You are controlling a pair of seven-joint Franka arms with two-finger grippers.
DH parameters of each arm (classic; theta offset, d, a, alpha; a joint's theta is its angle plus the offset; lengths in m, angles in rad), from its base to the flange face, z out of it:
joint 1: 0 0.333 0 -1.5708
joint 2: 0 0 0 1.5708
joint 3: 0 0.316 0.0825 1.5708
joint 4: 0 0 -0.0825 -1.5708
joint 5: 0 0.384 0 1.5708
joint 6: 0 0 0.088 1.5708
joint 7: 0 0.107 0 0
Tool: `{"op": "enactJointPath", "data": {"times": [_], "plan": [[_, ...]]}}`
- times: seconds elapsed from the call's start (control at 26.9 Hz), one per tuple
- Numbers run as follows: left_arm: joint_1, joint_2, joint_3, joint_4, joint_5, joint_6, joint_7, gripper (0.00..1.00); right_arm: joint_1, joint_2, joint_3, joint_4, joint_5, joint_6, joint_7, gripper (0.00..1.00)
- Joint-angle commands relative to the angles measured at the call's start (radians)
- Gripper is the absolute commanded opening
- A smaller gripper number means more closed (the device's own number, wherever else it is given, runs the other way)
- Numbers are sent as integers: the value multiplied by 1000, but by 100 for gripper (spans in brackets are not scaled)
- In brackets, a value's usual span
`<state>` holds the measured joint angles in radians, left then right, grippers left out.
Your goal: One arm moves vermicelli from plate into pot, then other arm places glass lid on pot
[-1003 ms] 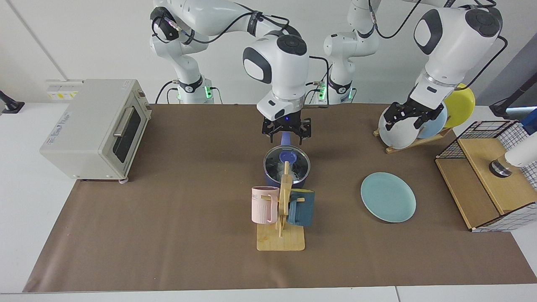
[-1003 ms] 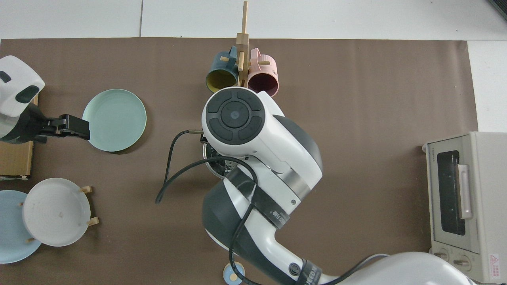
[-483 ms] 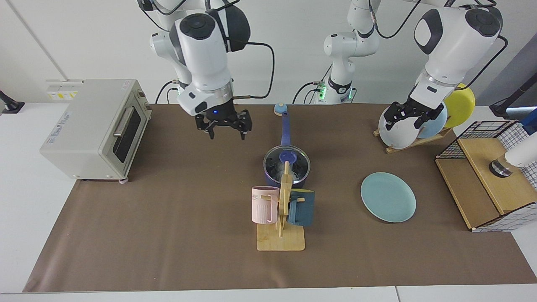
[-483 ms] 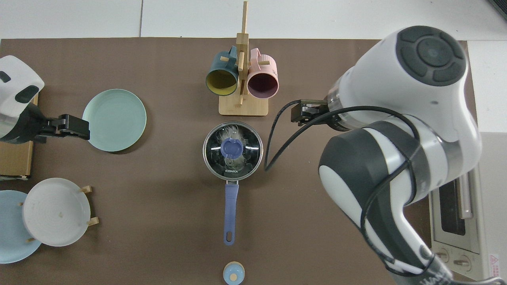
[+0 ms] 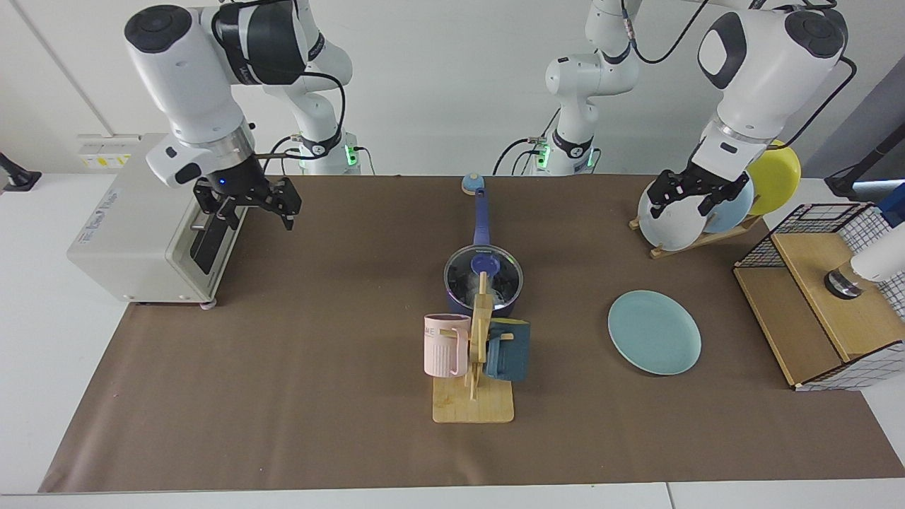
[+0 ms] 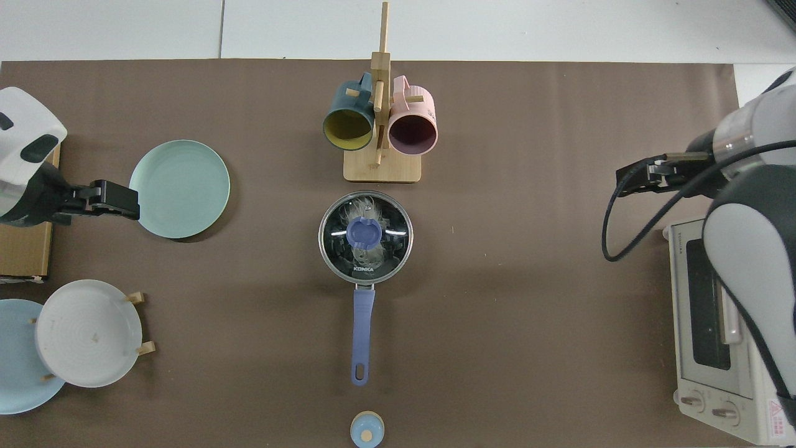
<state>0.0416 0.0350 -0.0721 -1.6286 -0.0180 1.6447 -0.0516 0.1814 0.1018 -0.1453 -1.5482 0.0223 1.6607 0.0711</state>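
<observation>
The glass lid sits on the pot in the middle of the brown mat, and you can make out the vermicelli as a pale tangle through the glass. Both grippers are well away from it. The right gripper hangs up by the toaster oven with its fingers spread and nothing in them. The left gripper hovers in front of the rack of plates — also spread, also holding nothing. The teal plate lies bare, between the pot and the wooden crate.

From the facing camera the mug stand blocks the near part of the pot, so the lid is only partly visible. The top view shows the whole lid, its blue knob and the long handle — but the right gripper's fingers are hard to make out there.
</observation>
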Motion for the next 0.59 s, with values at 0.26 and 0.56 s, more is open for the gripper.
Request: {"op": "enactJointPath", "data": {"times": [0.26, 0.56], "plan": [[-2, -24, 6, -22, 1, 10, 10, 100, -111, -143, 4, -49, 25, -59, -151, 100], [0, -29, 5, -22, 1, 7, 10, 100, -155, -183, 7, -47, 28, -82, -137, 100]]}}
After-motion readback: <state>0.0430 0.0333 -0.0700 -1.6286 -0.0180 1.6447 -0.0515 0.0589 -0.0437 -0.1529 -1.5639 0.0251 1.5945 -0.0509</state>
